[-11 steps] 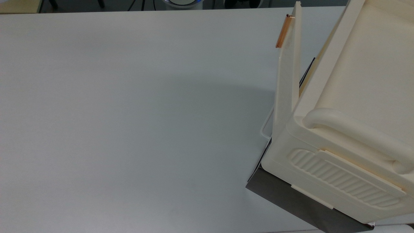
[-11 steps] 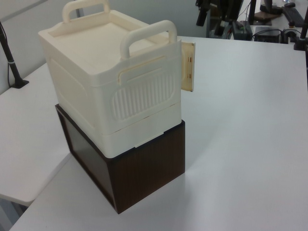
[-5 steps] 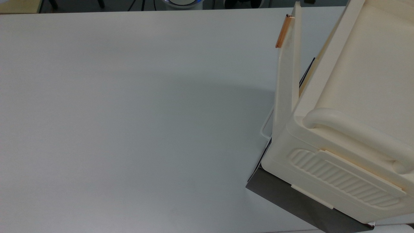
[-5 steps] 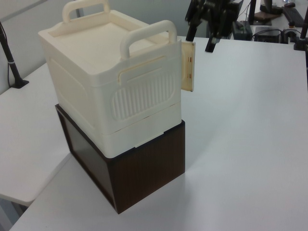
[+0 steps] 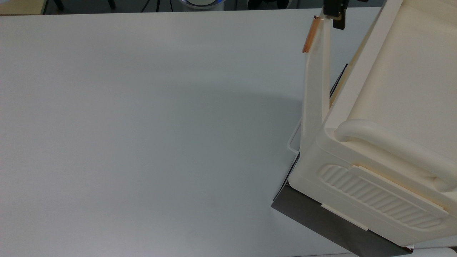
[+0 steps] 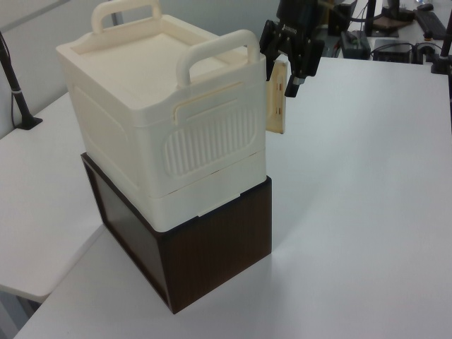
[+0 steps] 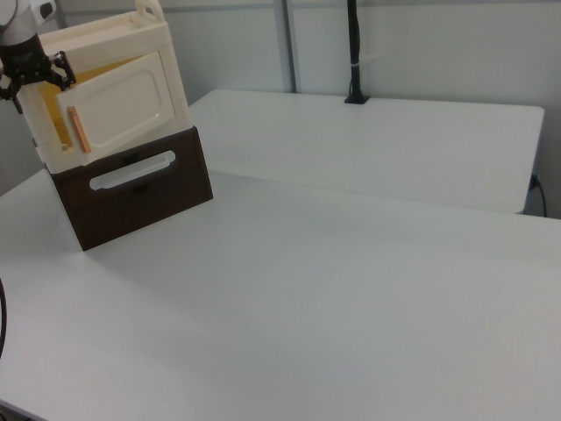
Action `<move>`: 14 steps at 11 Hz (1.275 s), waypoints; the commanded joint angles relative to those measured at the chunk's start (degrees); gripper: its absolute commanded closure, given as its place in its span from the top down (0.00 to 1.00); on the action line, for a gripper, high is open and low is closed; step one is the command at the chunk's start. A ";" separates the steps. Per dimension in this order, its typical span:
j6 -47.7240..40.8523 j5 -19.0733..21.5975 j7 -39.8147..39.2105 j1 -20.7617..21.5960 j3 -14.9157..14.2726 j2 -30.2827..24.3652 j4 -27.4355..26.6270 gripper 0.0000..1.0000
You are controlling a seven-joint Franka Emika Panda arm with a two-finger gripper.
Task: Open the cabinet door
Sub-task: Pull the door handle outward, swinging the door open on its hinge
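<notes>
At the free top corner of the cabinet door [image 6: 277, 97], the black gripper [image 6: 284, 69] is now straddling the panel's edge with its fingers spread, one finger on either side, not clenched on anything. Half a second ago it was hanging higher and farther back, above the door; a second ago it was higher still, but already near the door. In the top view the gripper [image 5: 335, 16] is showing just behind the copper-orange bar handle [image 5: 307, 35]. The door is standing ajar, swung a little way out from the cream cabinet [image 6: 155, 120], about as it was before; the right view is showing the door [image 7: 118, 103] tilted off the front with a yellowish gap behind it. Below, the dark brown drawer base [image 6: 212, 254] is carrying the cabinet, its translucent white loop handle [image 7: 131, 171] facing the open white table [image 5: 142, 125].
</notes>
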 commanded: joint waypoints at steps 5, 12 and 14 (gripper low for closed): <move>-8.39 -6.58 3.59 -7.65 -6.93 -2.85 -1.83 1.00; -10.61 -7.20 10.09 -9.24 -6.84 -2.93 -3.15 1.00; -9.57 -7.02 10.36 -9.25 -6.76 -2.50 -3.24 1.00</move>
